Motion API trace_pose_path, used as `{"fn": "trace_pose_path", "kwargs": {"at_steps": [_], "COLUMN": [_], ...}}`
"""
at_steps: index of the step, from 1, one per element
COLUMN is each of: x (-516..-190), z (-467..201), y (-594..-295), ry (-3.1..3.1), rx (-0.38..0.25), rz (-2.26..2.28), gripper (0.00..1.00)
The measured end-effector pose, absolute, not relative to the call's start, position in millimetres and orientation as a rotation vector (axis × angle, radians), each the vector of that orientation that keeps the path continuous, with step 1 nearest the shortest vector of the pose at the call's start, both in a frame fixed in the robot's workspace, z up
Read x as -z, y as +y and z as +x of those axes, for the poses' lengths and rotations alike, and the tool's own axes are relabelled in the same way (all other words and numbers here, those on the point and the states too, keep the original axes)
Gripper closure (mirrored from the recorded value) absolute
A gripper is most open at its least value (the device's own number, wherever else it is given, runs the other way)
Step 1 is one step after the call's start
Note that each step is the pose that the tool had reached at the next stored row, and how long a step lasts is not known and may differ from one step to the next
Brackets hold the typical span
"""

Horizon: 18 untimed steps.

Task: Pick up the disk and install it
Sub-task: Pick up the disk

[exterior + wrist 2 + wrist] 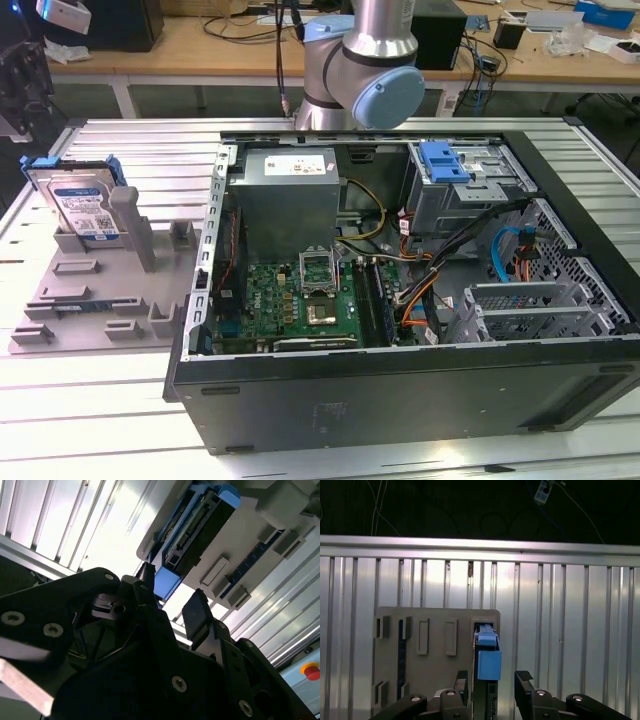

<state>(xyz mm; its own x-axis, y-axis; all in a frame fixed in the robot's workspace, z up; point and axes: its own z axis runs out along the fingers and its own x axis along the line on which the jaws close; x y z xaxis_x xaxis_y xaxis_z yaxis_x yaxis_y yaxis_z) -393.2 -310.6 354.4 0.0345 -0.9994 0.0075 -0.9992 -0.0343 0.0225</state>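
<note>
The disk, silver with a white-and-blue label and a blue frame, stands on edge in a slot of the grey holder tray at the exterior view's left. In the first wrist view the disk shows edge-on with its blue tab. My gripper is open, one black finger on each side of the disk's edge, with a gap on both sides. In the second wrist view my gripper hangs near the blue tab of the disk. Nothing is held.
An open computer case lies on the ribbed metal table, right of the tray. Inside it are a grey drive cage with a blue latch, a power-supply box, a green motherboard and loose cables. The arm's body stands behind the case.
</note>
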Motion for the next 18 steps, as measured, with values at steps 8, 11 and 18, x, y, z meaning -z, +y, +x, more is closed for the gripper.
{"fn": "trace_pose_path", "kwargs": {"at_steps": [8, 11, 18], "x": [-350.5, -349.1, -345.5], "z": [-393.4, -393.4, -393.4], "y": [-310.8, -310.8, -311.2], "ry": [-2.165, -2.163, -2.156], "rx": [0.026, 0.031, 0.037], "rz": [2.241, 2.240, 2.241], "gripper": [0.50, 0.50, 0.50]}}
